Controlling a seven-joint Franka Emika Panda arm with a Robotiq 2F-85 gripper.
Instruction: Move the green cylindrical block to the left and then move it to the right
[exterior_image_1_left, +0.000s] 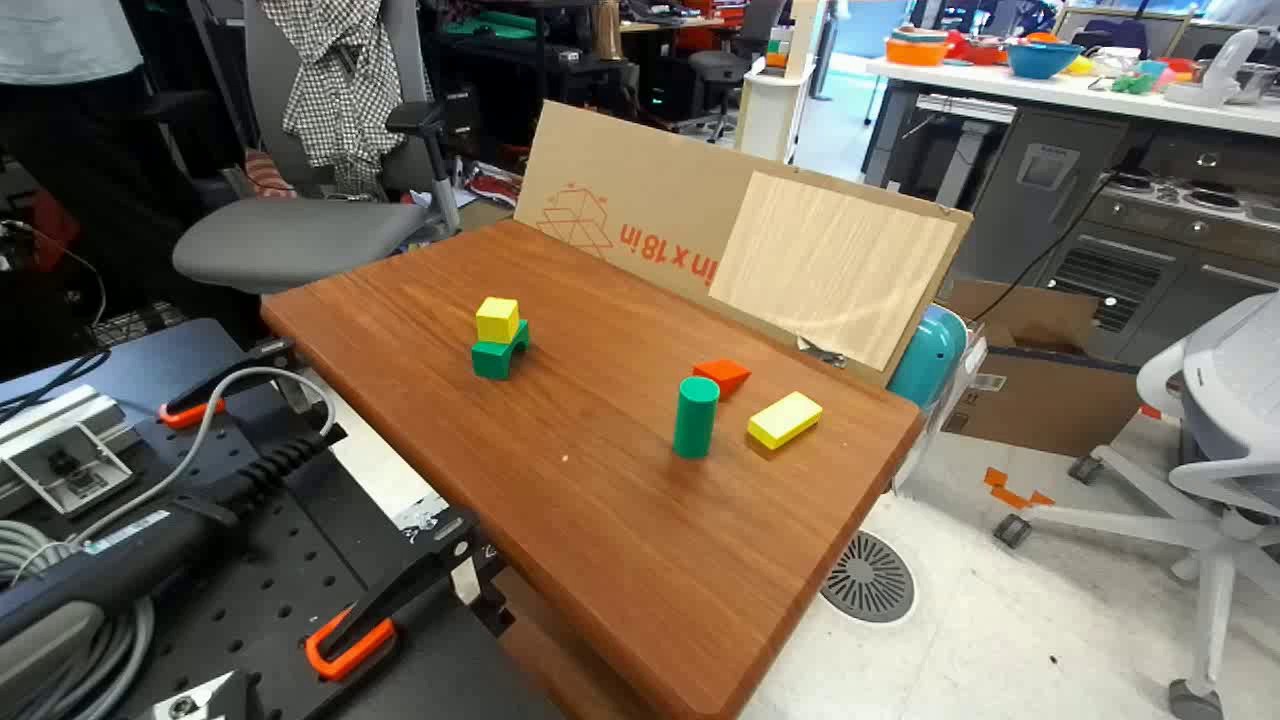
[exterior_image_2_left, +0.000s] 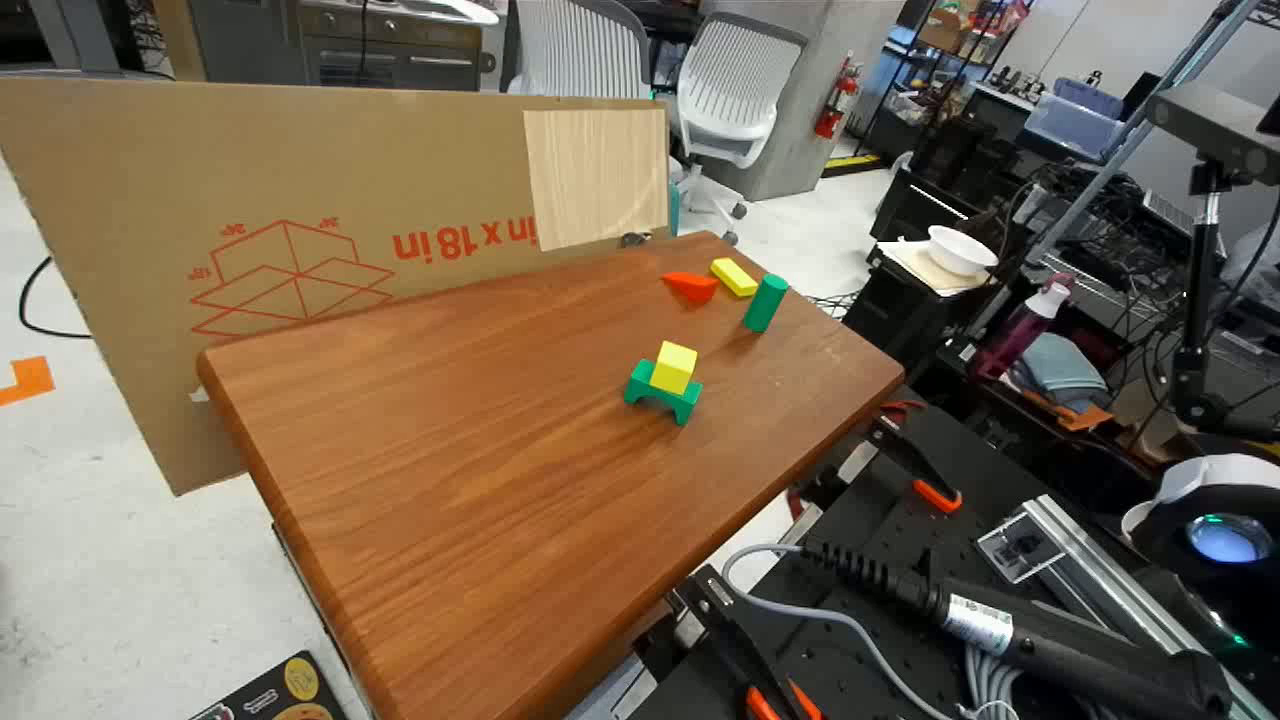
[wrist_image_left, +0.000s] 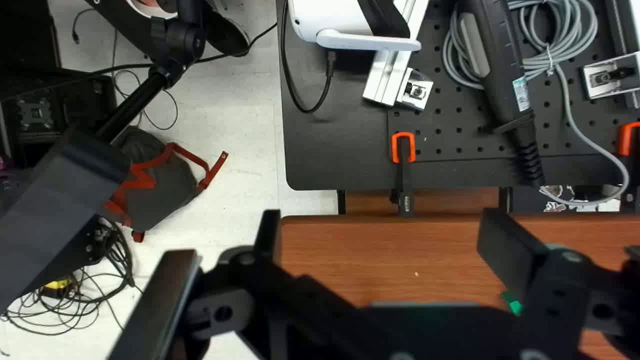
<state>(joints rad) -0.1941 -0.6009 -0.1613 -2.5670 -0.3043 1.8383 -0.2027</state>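
Note:
The green cylindrical block (exterior_image_1_left: 695, 418) stands upright on the brown wooden table (exterior_image_1_left: 560, 520). It also stands there in an exterior view (exterior_image_2_left: 766, 303), beside a red wedge and a yellow block. My gripper (wrist_image_left: 382, 235) shows only in the wrist view. Its two black fingers are wide apart with nothing between them, above the table. The cylinder cannot be made out in the wrist view. A small green piece (wrist_image_left: 514, 303) shows there beside the right finger and looks like part of the arch block. The gripper is out of view in both exterior views.
A yellow cube (exterior_image_1_left: 497, 320) sits on a green arch block (exterior_image_1_left: 491, 360). A red wedge (exterior_image_1_left: 724, 374) and a yellow rectangular block (exterior_image_1_left: 785, 420) lie near the cylinder. A cardboard panel (exterior_image_2_left: 130, 200) stands along one table edge. Clamps (wrist_image_left: 403, 165) hold the bench side.

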